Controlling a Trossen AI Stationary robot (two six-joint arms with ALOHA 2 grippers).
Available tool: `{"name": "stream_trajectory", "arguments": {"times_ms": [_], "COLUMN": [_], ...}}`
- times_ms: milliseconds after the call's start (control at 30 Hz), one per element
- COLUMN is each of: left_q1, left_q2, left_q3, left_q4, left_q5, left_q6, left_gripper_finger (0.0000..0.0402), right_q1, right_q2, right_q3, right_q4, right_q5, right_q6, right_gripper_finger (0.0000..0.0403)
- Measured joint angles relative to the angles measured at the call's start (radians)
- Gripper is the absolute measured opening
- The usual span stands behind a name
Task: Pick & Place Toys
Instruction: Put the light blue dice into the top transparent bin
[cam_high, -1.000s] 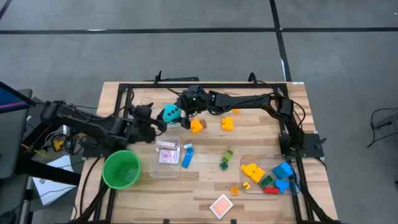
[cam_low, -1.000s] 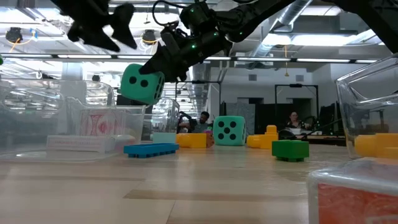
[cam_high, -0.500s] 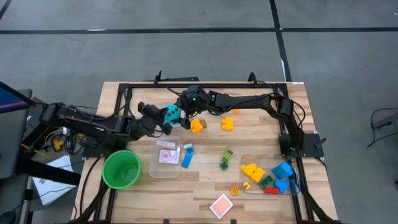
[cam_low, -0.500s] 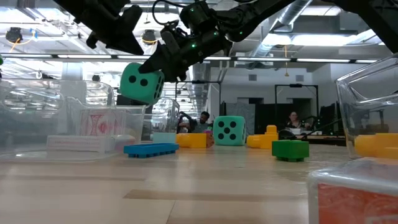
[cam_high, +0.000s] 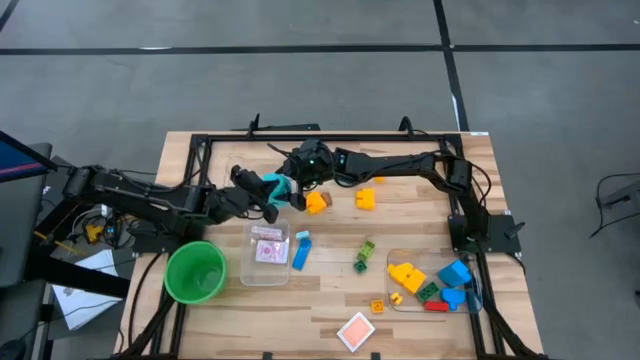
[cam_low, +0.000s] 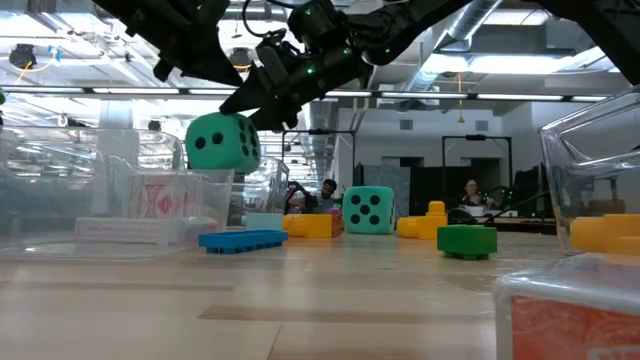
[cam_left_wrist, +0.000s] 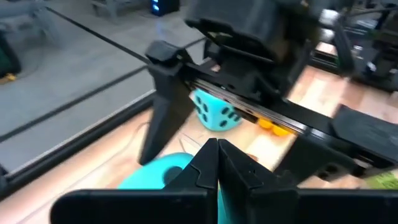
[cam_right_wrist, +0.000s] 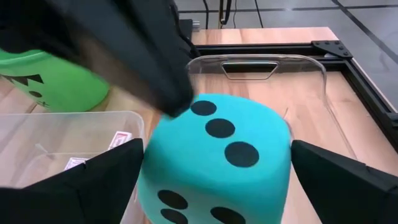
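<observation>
A cyan foam die (cam_right_wrist: 217, 155) with black dots hangs in the air (cam_low: 222, 142) between the two wide-spread fingers of my right gripper (cam_high: 291, 179), which reaches in from the table's right. My left gripper (cam_high: 271, 194) comes from the table's left, shut, with its tips at the die's upper corner. Its wrist view shows the shut tips (cam_left_wrist: 217, 152) over a patch of cyan (cam_left_wrist: 163, 175). A second cyan die (cam_low: 368, 210) rests on the table behind, also seen in the left wrist view (cam_left_wrist: 214, 112). My left gripper meets the die's upper corner (cam_right_wrist: 181, 107) with the tips of its shut fingers, slanting down from the table's left. My right gripper has the die between its two fingers, a finger (cam_right_wrist: 102, 183) on each of two opposite sides, reaching from the table's right and slanting down. The die is lifted clear of the table and sits tilted.
A clear bin (cam_high: 266, 248) with red-and-white cards stands below the die, a green cup (cam_high: 195, 272) to its left. A blue brick (cam_high: 301, 250), orange bricks (cam_high: 318, 202) and green bricks (cam_high: 364, 254) lie mid-table. A second bin (cam_high: 432, 280) of bricks stands near right.
My left gripper has shut, turned and gone toward the table's right, up to the die. The die has tipped and sunk a little toward the left while staying between my right gripper's fingers.
</observation>
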Motion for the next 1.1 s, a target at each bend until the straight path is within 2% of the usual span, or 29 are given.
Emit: {"name": "stream_trajectory", "arguments": {"times_ms": [100,633,833,933,1033,1100], "left_q1": [0.018,0.020,0.011,-0.012,-0.050,-0.081], "left_q2": [0.005,0.004,-0.088,-0.148,-0.195,-0.214], "left_q3": [0.000,0.000,0.000,0.000,0.000,0.000], "left_q4": [0.001,-0.033,-0.178,-0.230,-0.265,-0.271], "left_q5": [0.052,0.071,0.073,0.069,0.058,0.040], "left_q6": [0.000,0.000,-0.025,-0.059,-0.080,-0.086], "left_gripper_finger": [0.0001,0.0001,0.0001,0.0001,0.0001,0.0001], "right_q1": [-0.001,0.003,0.000,-0.006,-0.007,-0.007], "right_q2": [0.000,0.000,-0.022,-0.064,-0.114,-0.157], "right_q3": [0.000,-0.001,-0.001,-0.004,-0.002,-0.002], "right_q4": [0.000,-0.002,-0.039,-0.128,-0.215,-0.272], "right_q5": [0.000,0.000,0.000,0.005,0.070,0.158], "right_q6": [0.000,0.000,0.001,0.023,0.077,0.131], "right_gripper_finger": [0.0396,0.0396,0.0396,0.0396,0.0395,0.0395]}}
